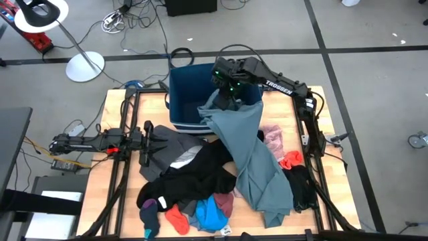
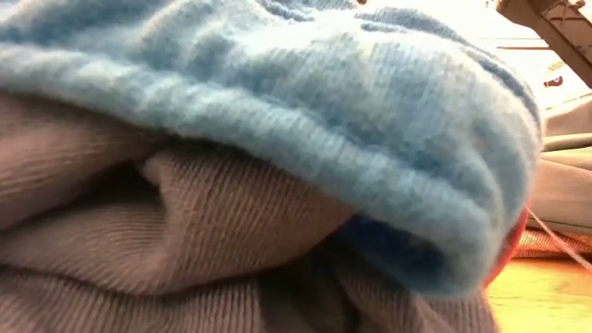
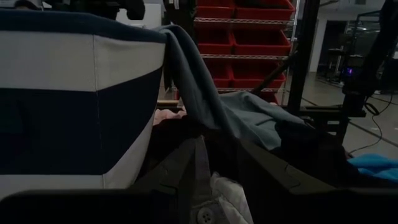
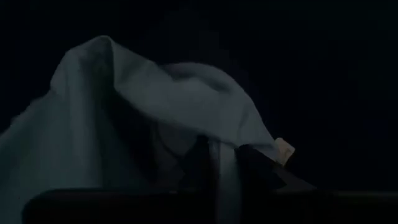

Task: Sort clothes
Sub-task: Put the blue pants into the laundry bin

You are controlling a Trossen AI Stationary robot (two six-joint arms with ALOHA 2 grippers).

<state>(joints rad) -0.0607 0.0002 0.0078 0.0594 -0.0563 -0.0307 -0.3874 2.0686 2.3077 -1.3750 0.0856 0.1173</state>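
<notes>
Bright overhead view; dim, murky wrist views.

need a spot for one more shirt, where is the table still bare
Bare wood shows left of the blue bin, at the table's far-left corner, and in a small patch right of the pink garment. The middle and near edge are crowded with the clothes pile.

This is a lab or workshop. A wooden table (image 1: 120, 201) framed in black rails stands on a grey concrete floor (image 1: 374, 73) strewn with loose cables (image 1: 127, 17), and beyond the left gripper (image 3: 205, 180) rise racks of red storage bins (image 3: 239, 37).
</notes>
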